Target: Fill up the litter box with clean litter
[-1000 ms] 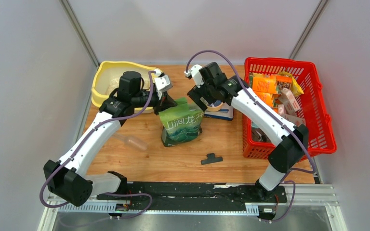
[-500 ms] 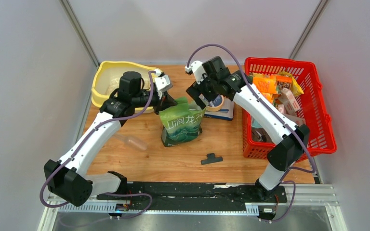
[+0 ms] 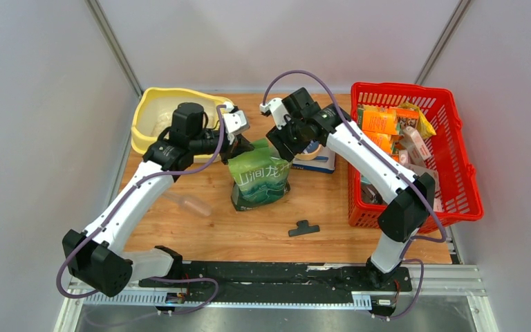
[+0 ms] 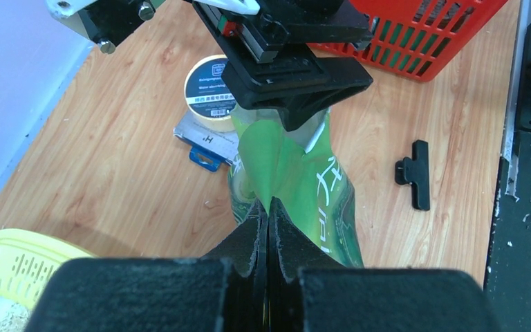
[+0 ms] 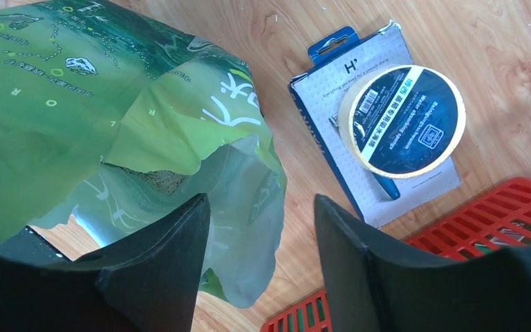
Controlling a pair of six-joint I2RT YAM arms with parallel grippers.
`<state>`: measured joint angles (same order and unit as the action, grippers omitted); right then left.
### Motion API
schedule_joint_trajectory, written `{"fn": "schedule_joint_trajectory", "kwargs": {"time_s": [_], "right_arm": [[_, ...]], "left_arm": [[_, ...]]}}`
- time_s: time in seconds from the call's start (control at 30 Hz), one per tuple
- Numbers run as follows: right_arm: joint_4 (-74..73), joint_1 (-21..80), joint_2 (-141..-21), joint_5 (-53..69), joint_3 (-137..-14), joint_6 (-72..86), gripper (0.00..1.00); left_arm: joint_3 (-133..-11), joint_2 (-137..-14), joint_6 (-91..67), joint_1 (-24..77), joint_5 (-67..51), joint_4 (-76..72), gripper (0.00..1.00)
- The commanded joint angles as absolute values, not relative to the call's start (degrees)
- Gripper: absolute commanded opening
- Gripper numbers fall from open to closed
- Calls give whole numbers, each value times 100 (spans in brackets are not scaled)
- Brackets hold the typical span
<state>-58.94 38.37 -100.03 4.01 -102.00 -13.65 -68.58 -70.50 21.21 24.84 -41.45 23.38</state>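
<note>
The green pouch of clean litter (image 3: 259,181) stands upright mid-table, its top torn open. My left gripper (image 3: 238,147) is shut on the pouch's top left edge (image 4: 268,211). My right gripper (image 3: 281,142) is at the top right corner, jaws apart. In the right wrist view the loose pouch flap (image 5: 249,187) hangs between the right gripper's (image 5: 259,228) fingers, unpinched. Granules (image 5: 152,178) show inside the opening. The pale yellow litter box (image 3: 145,104) sits at the back left, behind the left arm; its corner (image 4: 14,266) shows in the left wrist view.
A red basket (image 3: 456,180) of cartons stands at the right. A tape roll (image 5: 404,121) lies on a blue-edged card pack (image 5: 346,69) just right of the pouch. A black clip (image 3: 304,227) and a clear scoop (image 3: 190,203) lie on the wood nearer the arms.
My right gripper has moved left and down onto the pouch's top right corner, and its jaws have narrowed. The left gripper has stayed shut on the pouch.
</note>
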Motion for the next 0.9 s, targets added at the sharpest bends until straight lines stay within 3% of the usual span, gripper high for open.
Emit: {"fn": "schedule_joint_trajectory", "kwargs": {"time_s": [0.0, 0.17, 0.3, 0.33, 0.87], "right_arm": [[-5994, 3832, -9993, 396, -10292, -1169, 54], [-5994, 3832, -10107, 501, -10441, -1090, 33], [-5941, 3841, -10300, 571, -10634, -976, 4], [-5941, 3841, -10353, 597, -10704, -941, 2], [-5722, 4052, -11144, 1011, -11768, -809, 0]], "left_arm": [[-7207, -6803, 2347, 2487, -4280, 2004, 0], [-7277, -6776, 2689, 2461, -4140, 2214, 0], [-7417, -6803, 2725, 2233, -4148, 2162, 0], [-7435, -6811, 2777, 2163, -4148, 2153, 0], [-7919, -7004, 3199, 1854, -4351, 2242, 0]]}}
